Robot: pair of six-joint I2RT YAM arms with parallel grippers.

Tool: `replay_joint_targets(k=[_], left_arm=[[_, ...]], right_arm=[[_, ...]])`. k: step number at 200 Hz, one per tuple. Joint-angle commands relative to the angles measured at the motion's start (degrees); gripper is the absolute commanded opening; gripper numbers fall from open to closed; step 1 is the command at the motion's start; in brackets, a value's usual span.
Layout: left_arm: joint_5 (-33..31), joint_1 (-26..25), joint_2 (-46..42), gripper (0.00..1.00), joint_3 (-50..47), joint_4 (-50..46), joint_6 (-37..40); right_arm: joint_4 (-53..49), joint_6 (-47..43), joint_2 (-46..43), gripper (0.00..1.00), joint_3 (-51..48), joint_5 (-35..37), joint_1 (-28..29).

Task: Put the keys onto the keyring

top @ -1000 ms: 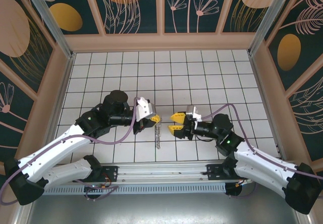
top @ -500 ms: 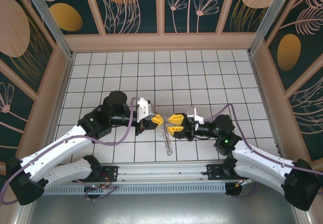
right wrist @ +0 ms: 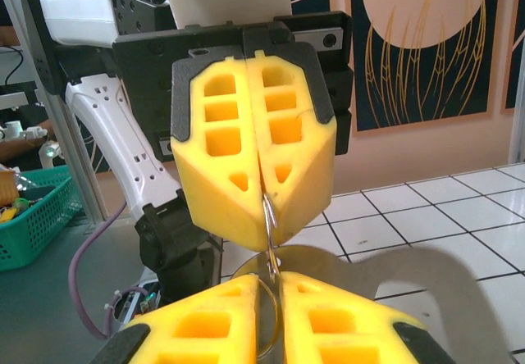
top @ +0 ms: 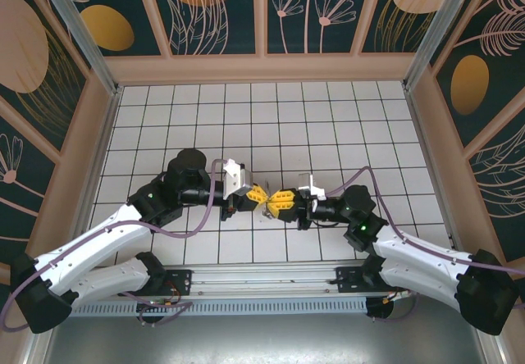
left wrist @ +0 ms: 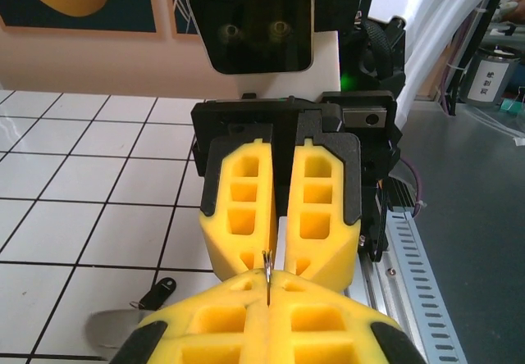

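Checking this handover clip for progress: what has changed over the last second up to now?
The right gripper moved left until its tips meet the left gripper. Its jaws narrowed from nearly half open to a slit around the keyring. Whether they pinch it yet is unclear. The left gripper stayed shut on the keyring, almost in place.

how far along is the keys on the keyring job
Done: the keyring is off the table, pinched in the shut left gripper. In hand: the right gripper meets it tip to tip, jaws nearly closed around the ring. Left: threading; a dark-ended key sits low beside them; I can't tell if it's on.
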Motion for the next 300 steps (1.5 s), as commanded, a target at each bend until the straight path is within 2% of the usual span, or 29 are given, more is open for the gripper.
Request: replay_joint_targets(k=[1, 26, 45, 89, 112, 130, 140, 191, 230, 267, 300], left_arm=[[2.23, -0.42, -0.83, 0.00, -0.22, 0.68, -0.21], [2.13, -0.50, -1.12, 0.00, -0.26, 0.30, -0.37], [2.18, -0.49, -1.21, 0.00, -0.39, 0.52, -0.71], [0.51, -0.87, -0.78, 0.00, -0.15, -1.79, -0.10], [-3.06, -0.95, -0.35, 0.00, 0.52, -5.39, 1.14], [-5.93, -0.96, 0.37, 0.10, 1.41, -8.52, 2.37], [-7.20, -0.90, 0.75, 0.12, 1.87, -10.05, 3.09], [-11.78, -1.05, 3.13, 0.12, 3.86, -15.25, 5.86], [-13.72, -1.01, 3.54, 0.00, 3.66, -16.08, 6.29], [-14.03, -1.03, 3.91, 0.00, 2.55, -14.60, 4.94], [-13.03, -1.03, 0.73, 0.00, 0.03, -7.54, 0.47]], right_arm=[[2.25, -0.54, -0.26, 0.14, 2.36, 0.95, 0.78], [2.19, -0.81, -0.16, 0.11, 2.38, 1.47, 1.16], [1.90, -0.98, 0.06, 0.00, 2.63, 1.82, 1.41], [-0.09, -1.71, -2.02, 0.00, 2.69, 3.80, 1.59], [-8.01, -3.72, -3.04, 0.00, 5.16, 6.67, 1.59], [-18.66, -7.48, -1.77, 0.00, 9.38, 9.65, 1.99], [-23.42, -9.32, -0.67, 0.00, 11.51, 11.44, 2.60], [-36.37, -13.93, 2.49, 0.00, 18.06, 20.17, 6.29], [-40.62, -16.93, 3.21, 0.00, 20.70, 28.01, 9.76], [-40.63, -19.64, 3.14, 0.00, 20.82, 35.09, 14.40], [-35.72, -17.34, 0.04, 0.02, 17.08, 32.59, 14.77]])
